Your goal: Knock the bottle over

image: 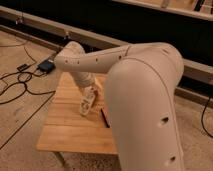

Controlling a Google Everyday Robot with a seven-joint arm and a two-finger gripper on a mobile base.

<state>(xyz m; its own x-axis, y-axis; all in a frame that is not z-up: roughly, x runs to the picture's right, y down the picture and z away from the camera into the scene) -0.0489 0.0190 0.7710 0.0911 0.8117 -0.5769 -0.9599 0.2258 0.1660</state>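
Observation:
The bottle (85, 106) is a small whitish plastic one on the wooden table (65, 127), near the middle. It looks tilted, with its top leaning right towards the arm. My gripper (90, 93) hangs from the wrist right above and against the bottle's top. My big white arm (145, 95) fills the right of the view and hides the table's right part. A flat dark bar (105, 118) lies just right of the bottle. A bit of a reddish-brown object (96, 98) shows beside the gripper.
The table is small, with its edges close on the left and front. Black cables (20, 82) and a dark box (46, 65) lie on the floor at the left. A long dark wall with a rail (100, 22) runs behind.

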